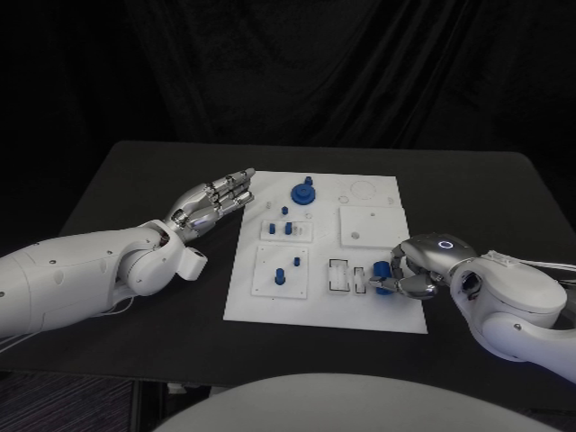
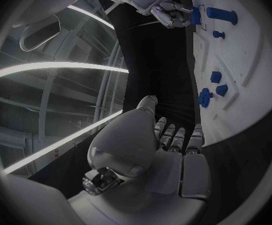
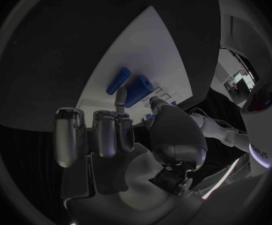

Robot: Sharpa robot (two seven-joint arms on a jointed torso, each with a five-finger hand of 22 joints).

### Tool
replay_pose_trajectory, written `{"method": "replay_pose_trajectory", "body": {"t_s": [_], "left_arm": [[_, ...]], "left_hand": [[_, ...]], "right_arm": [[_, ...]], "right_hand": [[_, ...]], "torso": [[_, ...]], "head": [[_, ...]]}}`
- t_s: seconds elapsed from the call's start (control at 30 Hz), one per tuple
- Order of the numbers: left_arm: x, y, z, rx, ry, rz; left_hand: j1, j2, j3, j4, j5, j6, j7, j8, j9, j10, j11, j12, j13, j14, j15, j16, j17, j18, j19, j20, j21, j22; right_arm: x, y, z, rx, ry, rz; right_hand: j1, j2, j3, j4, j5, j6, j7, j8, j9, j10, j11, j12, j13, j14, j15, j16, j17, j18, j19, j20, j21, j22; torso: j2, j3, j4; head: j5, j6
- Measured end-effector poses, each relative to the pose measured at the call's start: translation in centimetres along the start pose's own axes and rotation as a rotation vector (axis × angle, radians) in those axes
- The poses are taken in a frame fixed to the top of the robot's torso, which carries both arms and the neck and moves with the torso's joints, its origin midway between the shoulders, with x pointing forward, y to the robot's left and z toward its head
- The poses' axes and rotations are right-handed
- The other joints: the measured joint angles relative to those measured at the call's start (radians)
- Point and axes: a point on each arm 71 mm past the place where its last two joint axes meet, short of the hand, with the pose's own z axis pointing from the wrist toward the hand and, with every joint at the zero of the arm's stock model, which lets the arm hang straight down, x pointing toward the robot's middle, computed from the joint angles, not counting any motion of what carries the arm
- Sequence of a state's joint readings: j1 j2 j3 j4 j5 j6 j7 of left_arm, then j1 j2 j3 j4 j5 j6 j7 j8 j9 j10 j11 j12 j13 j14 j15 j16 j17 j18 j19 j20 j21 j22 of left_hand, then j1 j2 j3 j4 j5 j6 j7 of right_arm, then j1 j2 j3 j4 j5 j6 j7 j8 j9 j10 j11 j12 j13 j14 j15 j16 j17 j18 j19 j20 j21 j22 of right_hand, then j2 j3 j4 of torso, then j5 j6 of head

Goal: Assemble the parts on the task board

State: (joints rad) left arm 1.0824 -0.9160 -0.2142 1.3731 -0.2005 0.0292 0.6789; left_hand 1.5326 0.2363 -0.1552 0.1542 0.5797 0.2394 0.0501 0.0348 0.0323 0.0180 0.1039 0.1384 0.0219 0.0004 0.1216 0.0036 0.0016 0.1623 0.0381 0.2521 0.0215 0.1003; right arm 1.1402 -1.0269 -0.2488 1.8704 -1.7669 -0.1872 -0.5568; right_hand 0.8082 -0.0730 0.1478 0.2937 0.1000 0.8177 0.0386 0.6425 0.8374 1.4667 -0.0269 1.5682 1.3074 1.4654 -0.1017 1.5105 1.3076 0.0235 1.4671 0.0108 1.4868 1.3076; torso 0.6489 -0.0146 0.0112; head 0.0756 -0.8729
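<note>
The left robot hand (image 1: 214, 202) hovers flat over the black worktop (image 1: 132, 180) beside the task board's (image 1: 366, 310) left edge, fingers extended and apart, holding nothing. The head view shows blue parts (image 1: 302, 192) standing upright across the board; the left wrist view shows them from the side. The right robot hand (image 1: 411, 267) is raised at the board's near right corner, fingers on a blue cylinder (image 3: 138, 91); whether it grips is unclear. The right wrist view shows a second cylinder (image 3: 118, 80) beside it. Dark curtain (image 1: 314, 63) behind.
</note>
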Motion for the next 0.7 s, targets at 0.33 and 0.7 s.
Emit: {"method": "replay_pose_trajectory", "body": {"t_s": [0.33, 0.7], "left_arm": [[0.1, 0.1, 0.0, -0.002, 0.005, -0.005], [0.1, 0.2, 0.0, -0.004, 0.009, -0.008]], "left_hand": [[0.000, 0.000, 0.004, -0.004, 0.000, 0.001, 0.001, 0.000, 0.000, 0.000, 0.000, 0.000, 0.000, 0.000, 0.000, 0.000, 0.000, 0.000, 0.000, 0.000, 0.000, 0.000], [0.000, 0.000, 0.011, -0.011, 0.000, 0.026, 0.026, 0.000, 0.002, 0.000, 0.000, 0.000, 0.000, 0.000, 0.000, 0.000, -0.001, 0.000, 0.000, 0.007, 0.000, 0.000]], "right_arm": [[0.1, -0.2, 0.7, 0.020, 0.007, -0.014], [0.2, 0.2, 1.3, 0.017, 0.023, -0.011]], "right_hand": [[0.001, 0.035, 0.013, -0.002, 0.100, 0.006, -0.005, -0.023, 0.000, 0.000, 0.000, 0.000, 0.000, 0.000, 0.000, 0.000, 0.000, 0.000, 0.000, 0.000, -0.004, 0.000], [0.074, 0.025, 0.037, -0.012, 0.225, 0.042, -0.005, -0.068, -0.011, 0.000, 0.000, 0.000, 0.001, 0.000, 0.000, 0.000, 0.000, 0.000, 0.000, 0.000, -0.004, 0.000]], "torso": [[0.000, 0.0006, 0.0000], [0.000, 0.0010, 0.0000]], "head": [[0.002, 0.000], [0.003, 0.000]]}}
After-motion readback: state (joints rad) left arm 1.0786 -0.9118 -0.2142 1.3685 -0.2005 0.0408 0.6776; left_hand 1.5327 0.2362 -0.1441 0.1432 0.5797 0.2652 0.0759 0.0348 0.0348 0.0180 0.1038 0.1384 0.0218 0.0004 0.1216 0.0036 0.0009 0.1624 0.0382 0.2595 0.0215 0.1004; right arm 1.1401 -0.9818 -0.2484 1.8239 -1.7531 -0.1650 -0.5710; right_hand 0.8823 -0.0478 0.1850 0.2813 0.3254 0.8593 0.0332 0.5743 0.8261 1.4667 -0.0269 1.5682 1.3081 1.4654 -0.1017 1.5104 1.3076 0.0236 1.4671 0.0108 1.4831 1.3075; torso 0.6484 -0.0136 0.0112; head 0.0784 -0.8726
